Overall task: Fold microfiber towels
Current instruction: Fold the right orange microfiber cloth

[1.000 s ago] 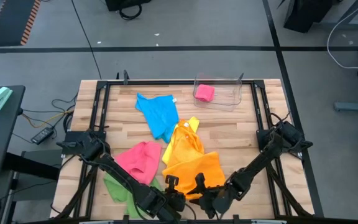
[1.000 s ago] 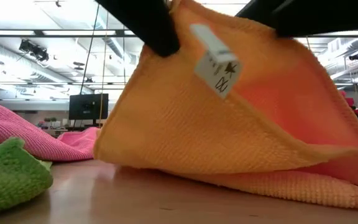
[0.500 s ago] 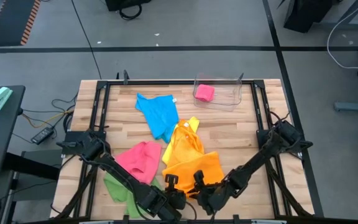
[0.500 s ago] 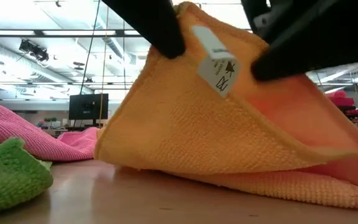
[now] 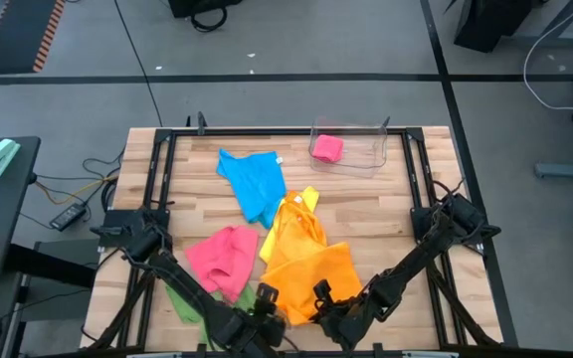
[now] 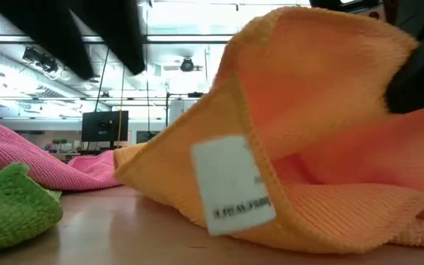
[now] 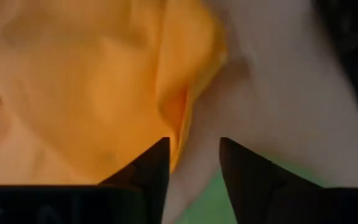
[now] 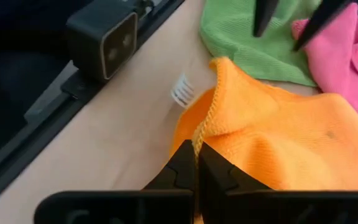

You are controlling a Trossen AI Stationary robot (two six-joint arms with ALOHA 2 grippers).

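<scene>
At the table's near-left edge the green towel (image 5: 189, 298) lies partly hidden under the left arm, with the pink towel (image 5: 223, 259) just beyond it. The left gripper (image 5: 264, 298) hovers at the near edge of the orange towel (image 5: 311, 270), fingers (image 7: 143, 175) spread with nothing between them. Just right of it, the right gripper (image 5: 323, 296) pinches the orange towel's near hem, jaws pressed together on the cloth; its white tag (image 6: 232, 185) hangs loose. Farther back lie the yellow towel (image 5: 304, 202) and blue towel (image 5: 255, 182), and a folded pink cloth (image 5: 327, 148) sits in the clear bin (image 5: 376, 149).
</scene>
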